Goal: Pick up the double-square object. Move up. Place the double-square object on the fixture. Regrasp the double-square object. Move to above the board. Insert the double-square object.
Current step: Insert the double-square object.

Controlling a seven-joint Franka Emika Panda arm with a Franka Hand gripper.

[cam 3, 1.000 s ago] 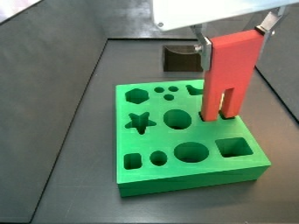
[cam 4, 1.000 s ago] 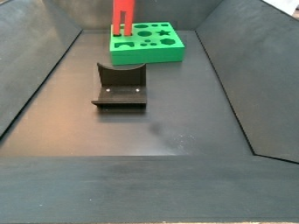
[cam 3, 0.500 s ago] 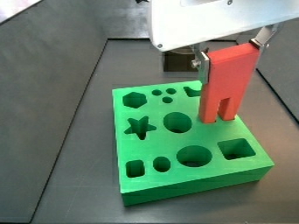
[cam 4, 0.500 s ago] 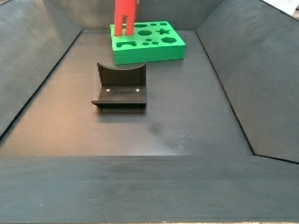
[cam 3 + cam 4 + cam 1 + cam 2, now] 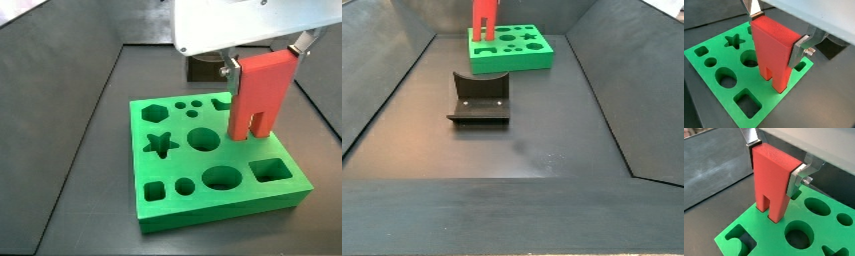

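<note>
The small red elongated double-square object (image 5: 257,95) is held upright, its long axis vertical and its two square prongs pointing down toward the large bright green board (image 5: 214,165) with its shaped cut-outs; in both wrist views the notch between the prongs is seen open at the lower end (image 5: 773,62) (image 5: 773,185). The gripper (image 5: 776,31) is closed on the upper part of the block, its flat silver fingers (image 5: 801,47) pressed against the two narrow sides, so that most of the red block hangs below the fingers. In a side view the prong tips are seen over the right part of the board, near its far right edge, with a square cut-out nearer on the same side; whether the tips touch the green surface cannot be told. In a side view (image 5: 482,16) the red block stands above the left end of the board (image 5: 510,47), which lies at the far end of the dark table (image 5: 543,140); the dark grey-black fixture (image 5: 480,98) with its curved dip rests nearer, well apart from the board; the rest of the table floor around it is bare, bounded by sloping dark walls on the left and right.
</note>
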